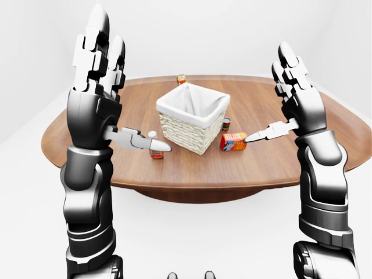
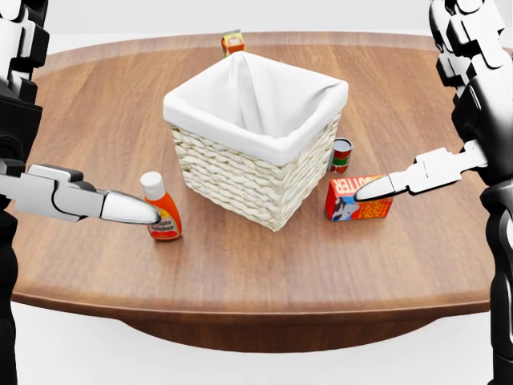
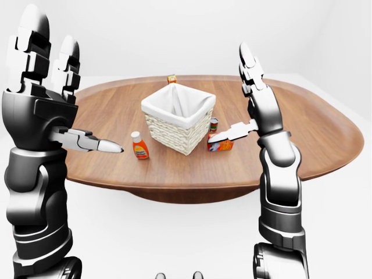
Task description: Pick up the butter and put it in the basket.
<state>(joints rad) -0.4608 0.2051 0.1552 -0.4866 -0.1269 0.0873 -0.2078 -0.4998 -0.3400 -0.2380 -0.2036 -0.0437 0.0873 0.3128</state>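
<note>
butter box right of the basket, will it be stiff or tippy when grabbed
The butter box looks like a flat-faced printed carton, so probably stiff and unlikely to roll. It appears to stand on a long narrow side, so a nudge might tip it over. It is small beside the basket, so likely light.

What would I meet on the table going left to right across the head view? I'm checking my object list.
Left hand → orange sauce bottle → basket → small can → butter box → right hand. The small carton at the top edge sits above the basket, so I leave it out.
</note>
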